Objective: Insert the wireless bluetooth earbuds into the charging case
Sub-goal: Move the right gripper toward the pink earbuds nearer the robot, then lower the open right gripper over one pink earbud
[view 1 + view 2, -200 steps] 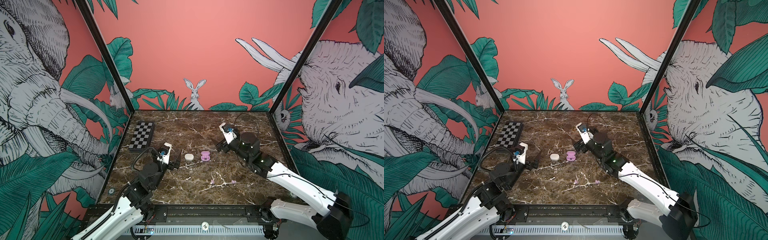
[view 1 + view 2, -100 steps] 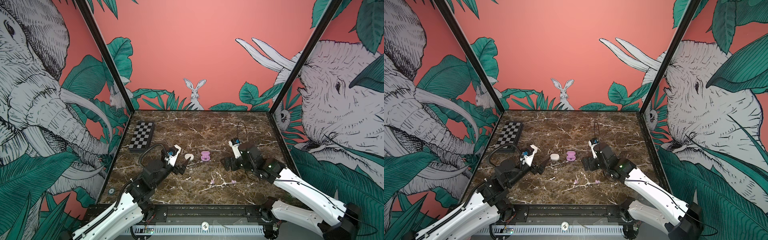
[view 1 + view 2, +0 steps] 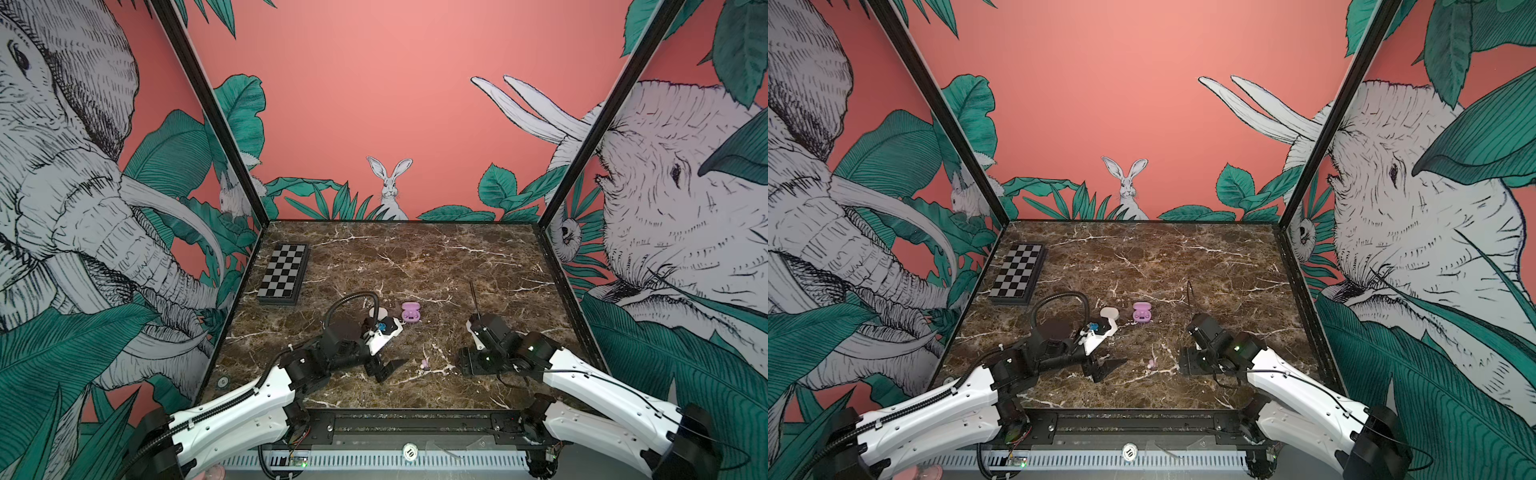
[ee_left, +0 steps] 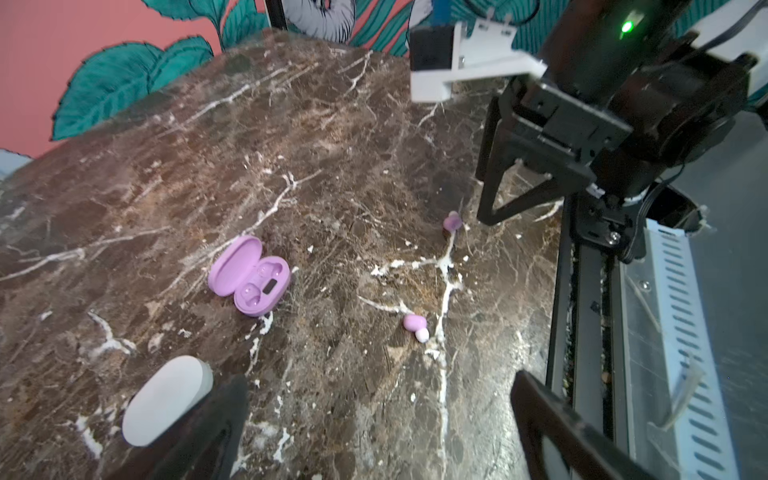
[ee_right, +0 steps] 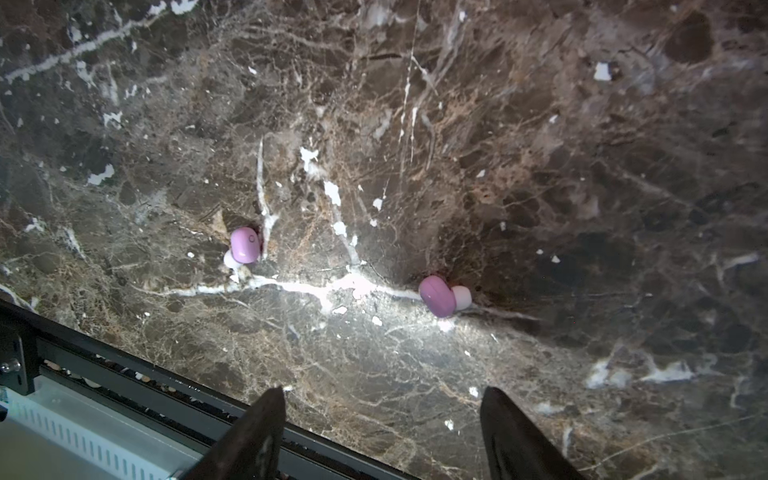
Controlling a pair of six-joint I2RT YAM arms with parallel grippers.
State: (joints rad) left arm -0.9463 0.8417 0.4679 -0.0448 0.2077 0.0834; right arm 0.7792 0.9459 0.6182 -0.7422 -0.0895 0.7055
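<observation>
Both arms have pulled toward the front of the worktop (image 3: 436, 257) over the last second. The left hand (image 3: 387, 368) has left the white case (image 3: 1109, 312), and the right hand (image 5: 384, 411) has come forward from the back half.

A folded chessboard (image 3: 284, 275) lies at the far left, near the back. The left hand hovers well above the front part of the worktop, released, its fingers spread wide with nothing between them. Behind it the white case sits closed. Just to the right of that case is the lilac charging case (image 3: 410, 311), its lid open and its two sockets showing in the left wrist view.

A lilac earbud (image 3: 424, 364) lies loose on the worktop between the two hands, well apart from the charging case. A second lilac earbud (image 4: 452, 220) rests just beside the right hand's fingertips. The right hand sits low near the front edge, its fingers parted and gripping nothing. In the right wrist view both buds lie ahead of it.
</observation>
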